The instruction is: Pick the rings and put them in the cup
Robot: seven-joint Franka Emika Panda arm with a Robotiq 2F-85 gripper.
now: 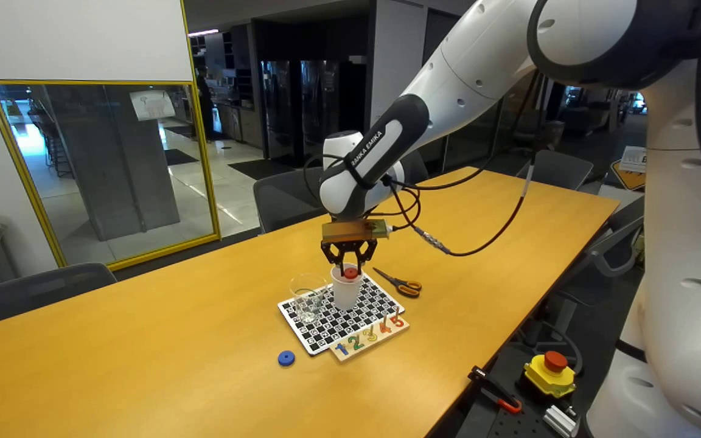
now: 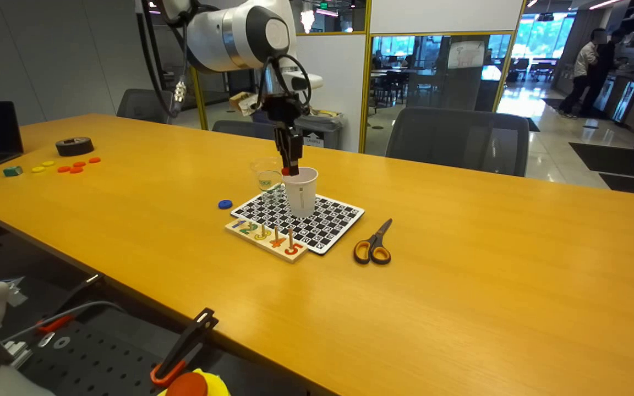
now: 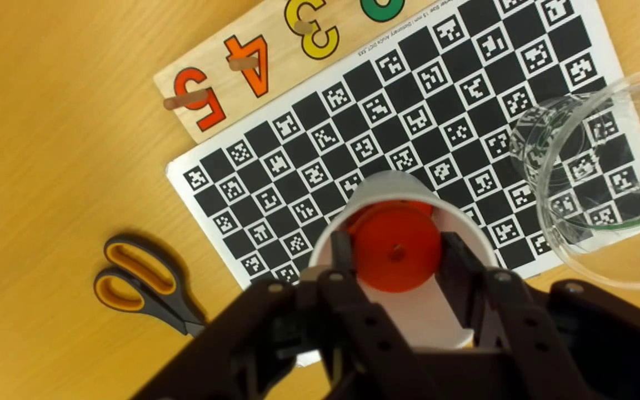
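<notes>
Wrist view: the gripper (image 3: 396, 256) holds a red ring (image 3: 395, 272) pinched at the mouth of the white cup (image 3: 423, 316). The rim is what worries me: in an exterior view the ring (image 2: 285, 172) appears at one edge of the opening rather than over its middle. Released there, it might strike the lip and drop outside; a sideways bump from the gripper could tip the cup towards the clear cup (image 1: 307, 301) nearby. Counting up: one ring held; a red patch (image 3: 421, 207) behind it inside the cup, perhaps one ring, perhaps more, as the held one hides too much; one blue ring (image 1: 286, 358) on the table (image 2: 487, 275); well apart, four red pieces (image 2: 79, 164) and two yellow pieces (image 2: 38, 170). Then one white cup, one clear cup, one checkered board (image 3: 375, 108) under both, one number board (image 2: 264, 242), one pair of scissors (image 2: 375, 241).
</notes>
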